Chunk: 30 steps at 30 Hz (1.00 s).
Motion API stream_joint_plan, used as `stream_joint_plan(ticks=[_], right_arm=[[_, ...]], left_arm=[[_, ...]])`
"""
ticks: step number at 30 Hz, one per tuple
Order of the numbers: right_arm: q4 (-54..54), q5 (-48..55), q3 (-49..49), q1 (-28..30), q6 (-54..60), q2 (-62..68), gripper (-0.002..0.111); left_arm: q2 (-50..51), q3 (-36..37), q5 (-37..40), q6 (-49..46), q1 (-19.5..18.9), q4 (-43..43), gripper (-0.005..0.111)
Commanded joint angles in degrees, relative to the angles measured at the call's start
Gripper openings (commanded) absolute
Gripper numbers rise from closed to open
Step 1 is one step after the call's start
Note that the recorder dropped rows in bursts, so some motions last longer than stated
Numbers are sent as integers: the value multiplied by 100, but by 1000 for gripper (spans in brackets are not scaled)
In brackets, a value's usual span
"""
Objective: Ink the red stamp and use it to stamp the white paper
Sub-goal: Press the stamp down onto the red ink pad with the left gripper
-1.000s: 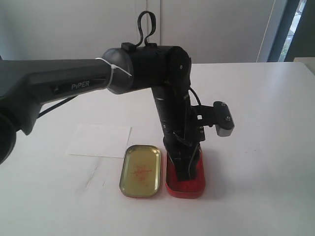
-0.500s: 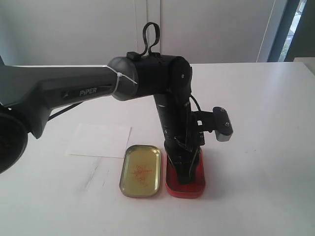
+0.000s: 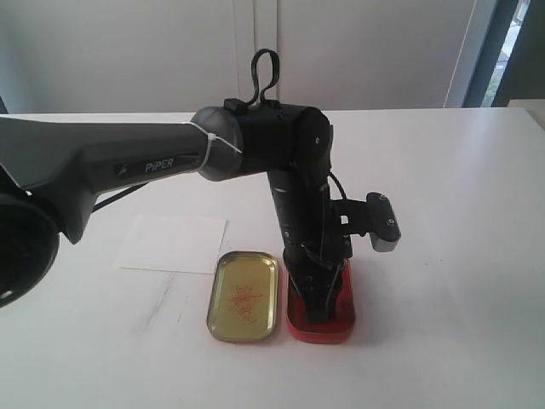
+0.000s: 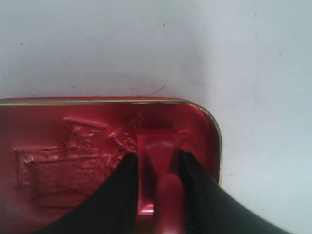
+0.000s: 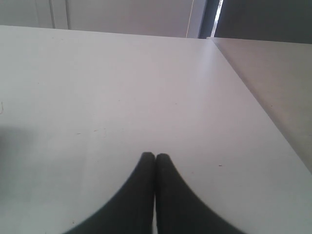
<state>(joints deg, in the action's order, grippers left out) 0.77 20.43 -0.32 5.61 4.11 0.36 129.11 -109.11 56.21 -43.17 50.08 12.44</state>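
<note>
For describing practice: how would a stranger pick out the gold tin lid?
On the white table, find the black arm reaching down into the red ink-pad tin. The gold tin lid lies beside that tin, toward the white paper. It alone is gold, with red smears inside.

The left arm (image 3: 128,162) is pushing farther across the table, its elbow sliding rightward and lower, while the left gripper (image 3: 318,308), clamping the red stamp (image 4: 157,156), is sinking slightly deeper into the red ink-pad tin (image 3: 344,328).
</note>
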Motion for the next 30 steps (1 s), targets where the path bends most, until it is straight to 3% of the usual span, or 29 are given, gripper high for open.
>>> stream_joint_plan(ticks=[1,30], right_arm=[[-47,-81,32,18,-1,-36,0],[-47,-81,32,18,-1,-36,0]], left_arm=[[-21,2,87,-57,36,44,0],[348,2,180,-57,36,101,0]])
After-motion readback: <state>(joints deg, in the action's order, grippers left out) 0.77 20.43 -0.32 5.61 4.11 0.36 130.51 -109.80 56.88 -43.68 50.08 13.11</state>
